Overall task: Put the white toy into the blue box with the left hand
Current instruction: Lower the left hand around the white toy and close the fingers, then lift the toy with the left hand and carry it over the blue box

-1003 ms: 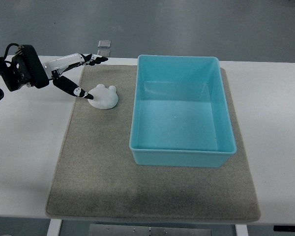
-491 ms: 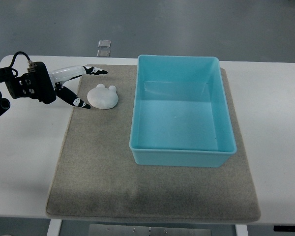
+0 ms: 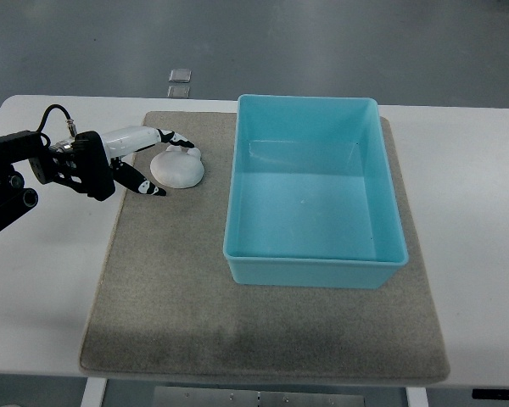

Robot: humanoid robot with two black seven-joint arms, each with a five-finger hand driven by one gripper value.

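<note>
White toy (image 3: 177, 169): resting on the grey mat (image 3: 178, 288), near its far left corner, just left of the blue box (image 3: 314, 263) and apart from it. Outside the box.

Left robot hand (image 3: 157, 161): entering from the left edge, fingers spread around the toy's left side. Upper fingers (image 3: 176, 141) reaching over the toy's far edge, lower finger (image 3: 148, 188) pointing at its near-left side. Released, grasping nothing; contact with the toy not confirmable.

Blue box: open-topped, interior bare, seated on the mat's right half.

Surroundings: white bench (image 3: 475, 220) under the mat. Two small square plates (image 3: 181, 81) on the floor beyond the bench's far edge. Black cable (image 3: 55, 114) looping above the wrist.

Obstructions between toy and box: only the box's left wall.

Legible writing or labels: none readable.
</note>
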